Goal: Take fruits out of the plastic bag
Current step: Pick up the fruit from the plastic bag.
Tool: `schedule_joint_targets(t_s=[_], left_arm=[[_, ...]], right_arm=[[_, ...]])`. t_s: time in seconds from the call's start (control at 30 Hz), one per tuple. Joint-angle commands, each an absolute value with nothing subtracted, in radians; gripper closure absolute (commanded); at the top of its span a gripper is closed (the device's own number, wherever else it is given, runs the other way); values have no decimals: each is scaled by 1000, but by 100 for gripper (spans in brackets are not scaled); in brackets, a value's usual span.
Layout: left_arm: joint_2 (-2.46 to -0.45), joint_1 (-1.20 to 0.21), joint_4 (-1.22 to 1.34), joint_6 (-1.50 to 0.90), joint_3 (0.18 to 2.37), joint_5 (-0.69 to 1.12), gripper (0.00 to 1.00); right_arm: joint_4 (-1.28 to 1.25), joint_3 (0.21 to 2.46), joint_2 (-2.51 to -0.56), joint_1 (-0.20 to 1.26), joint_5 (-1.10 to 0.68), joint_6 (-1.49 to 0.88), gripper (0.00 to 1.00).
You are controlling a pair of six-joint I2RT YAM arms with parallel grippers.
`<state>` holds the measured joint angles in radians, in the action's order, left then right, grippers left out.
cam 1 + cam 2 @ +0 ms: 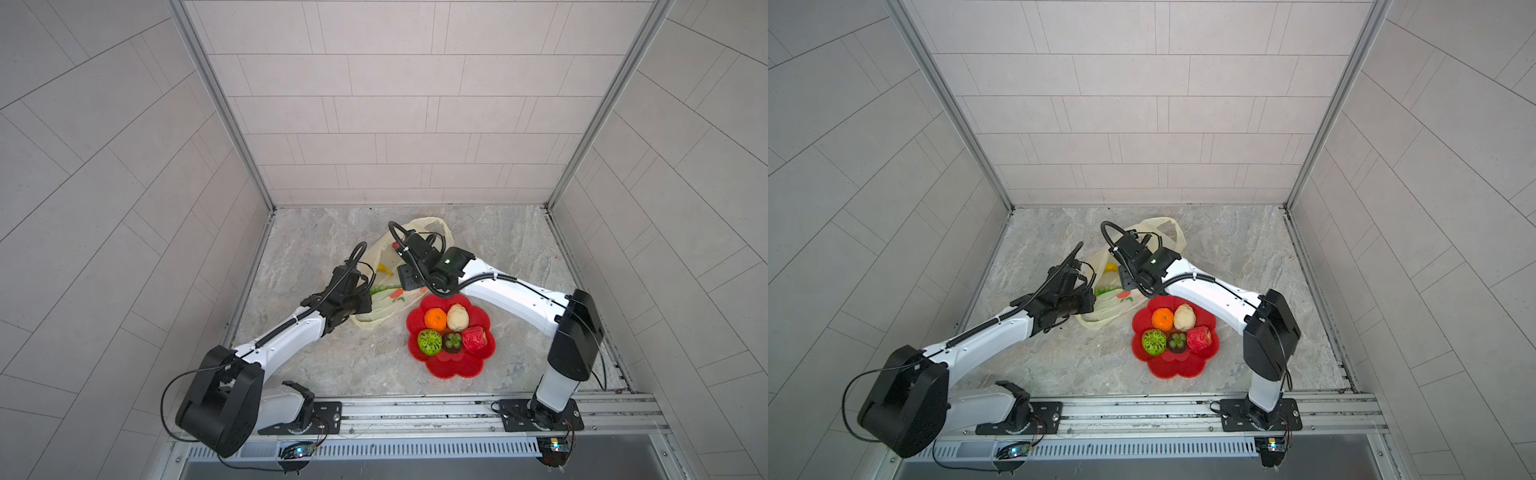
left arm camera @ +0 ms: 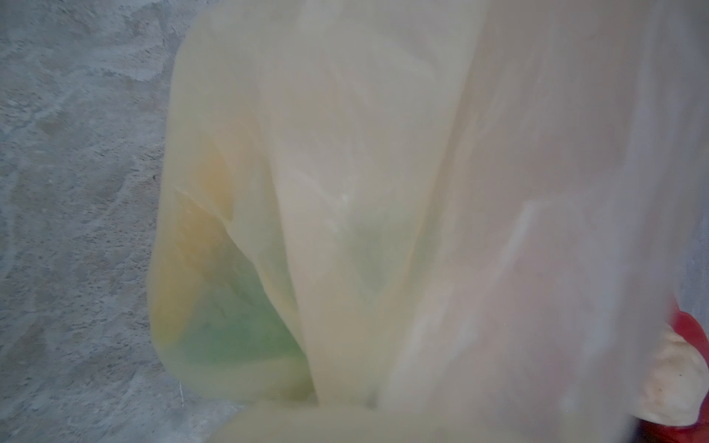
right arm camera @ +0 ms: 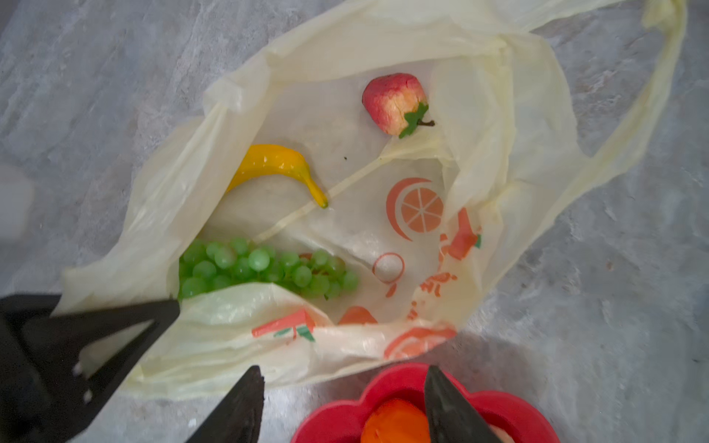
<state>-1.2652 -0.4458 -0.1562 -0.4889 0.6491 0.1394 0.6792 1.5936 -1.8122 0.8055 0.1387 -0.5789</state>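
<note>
Banana (image 3: 276, 165), grapes (image 3: 261, 268) and red fruit (image 3: 395, 101) are contained in the bag (image 3: 498, 96), rim pinched by the left pincer (image 3: 170, 307); the right pincer (image 3: 343, 369) is spread wide.

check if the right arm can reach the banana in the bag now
Probably yes: the left gripper holds the plastic bag open, the banana lies uncovered inside, and the right gripper hangs open above the bag's edge.

A pale-yellow plastic bag (image 1: 388, 311) lies open on the marble tabletop (image 1: 332, 365), a banana (image 1: 385, 269) and green grapes (image 1: 380, 289) showing inside. The left gripper (image 1: 367, 299) meets its edge — the right arm (image 1: 498, 291) reaches over its mouth. Just beside it, a red flower-shaped plate (image 1: 453, 368) holds an orange (image 1: 435, 319), cream bulb (image 1: 457, 317), green ball (image 1: 429, 341), red fruit (image 1: 474, 338) and — in the middle — a small dark fruit (image 1: 453, 344).
</note>
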Motion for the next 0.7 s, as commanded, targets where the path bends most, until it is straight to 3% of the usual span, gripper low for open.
schedule_joint_targets(t_s=[0.0, 0.67], left_arm=[[-1244, -449, -148, -484, 666, 143, 88], [-1248, -461, -121, -494, 661, 188, 91]], right_arm=[[601, 1671, -1918, 762, 77, -618, 36], [437, 2055, -2356, 603, 149, -735, 30]])
